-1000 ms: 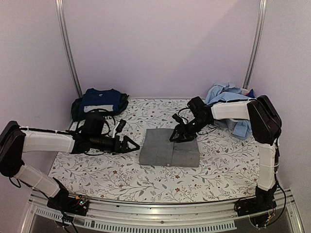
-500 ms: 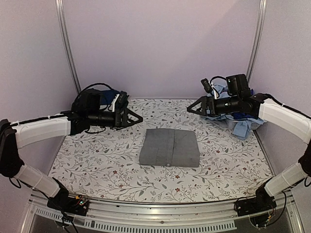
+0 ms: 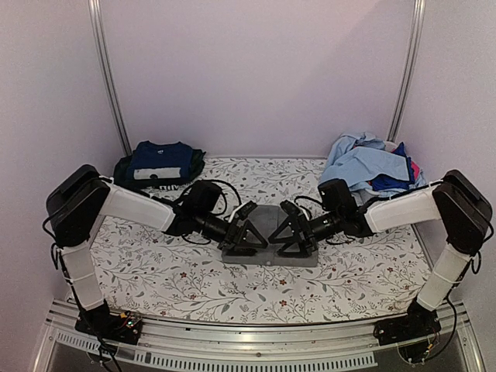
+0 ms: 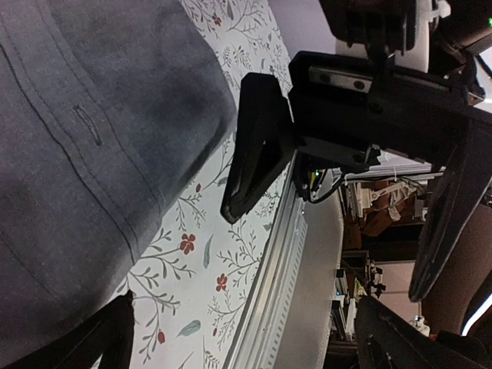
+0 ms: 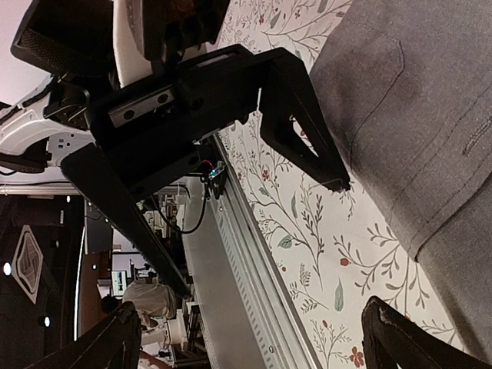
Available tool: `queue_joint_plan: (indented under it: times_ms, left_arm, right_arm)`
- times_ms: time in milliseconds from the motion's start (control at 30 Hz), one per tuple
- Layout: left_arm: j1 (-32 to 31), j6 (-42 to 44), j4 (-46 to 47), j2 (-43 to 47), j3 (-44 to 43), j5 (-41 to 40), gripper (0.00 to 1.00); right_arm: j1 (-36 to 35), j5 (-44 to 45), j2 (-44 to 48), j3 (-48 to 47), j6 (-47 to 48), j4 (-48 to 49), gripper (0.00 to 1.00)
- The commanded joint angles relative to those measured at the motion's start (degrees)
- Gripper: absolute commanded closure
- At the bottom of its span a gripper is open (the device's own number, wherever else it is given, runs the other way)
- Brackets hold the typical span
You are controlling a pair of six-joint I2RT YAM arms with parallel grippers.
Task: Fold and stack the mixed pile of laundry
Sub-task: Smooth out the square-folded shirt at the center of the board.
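Both spread wide, left pincer (image 3: 252,230) and right pincer (image 3: 280,231) facing each other low over the folded grey shirt (image 3: 269,257) at mid-worktop: probably best to pinch opposite edges at once, lift level, carry to the navy T-shirt (image 3: 159,159) stack at the far-left corner; no legible writing anywhere.

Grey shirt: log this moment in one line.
grey shirt folded | left claw open by it | right claw open by it | pile back right
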State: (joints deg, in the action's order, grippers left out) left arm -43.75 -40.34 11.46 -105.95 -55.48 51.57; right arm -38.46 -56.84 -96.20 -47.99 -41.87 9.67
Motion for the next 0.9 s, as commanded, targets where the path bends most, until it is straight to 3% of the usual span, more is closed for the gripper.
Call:
queue_joint_plan:
  times_ms: [0,200,267,367,500,600,867]
  left_arm:
    - [-0.08,-3.2,4.95,-5.82,-2.75,2.85,0.0]
    - [4.58,-12.98,18.8,-8.87,9.3,1.33,0.0]
    - [5.21,-11.77,16.89,-6.82,11.2,1.16,0.0]
    - [4.68,-6.59,10.26,-1.89,11.1,0.99,0.0]
    - [4.74,-0.89,2.29,3.99,6.63,0.8,0.0]
    - [5.05,0.11,-0.12,2.35,0.68,1.25,0.0]
    - [5.9,-3.42,5.39,-13.17,-11.7,1.5,0.0]
  right_arm:
    - [0.52,-1.91,-6.31,0.63,-6.02,10.36,0.01]
    - [2.1,-2.45,-16.56,8.73,-8.59,19.28,0.01]
    - [2.48,-3.62,-17.7,11.75,-11.55,23.11,0.03]
    - [2.47,-5.17,-13.62,11.56,-12.14,21.54,0.03]
    - [3.02,-5.71,-4.38,4.15,-8.47,10.85,0.02]
    - [4.7,-5.59,-2.2,-0.58,-7.13,8.42,0.01]
    - [5.98,-6.17,-15.94,-8.37,-6.45,12.27,0.01]
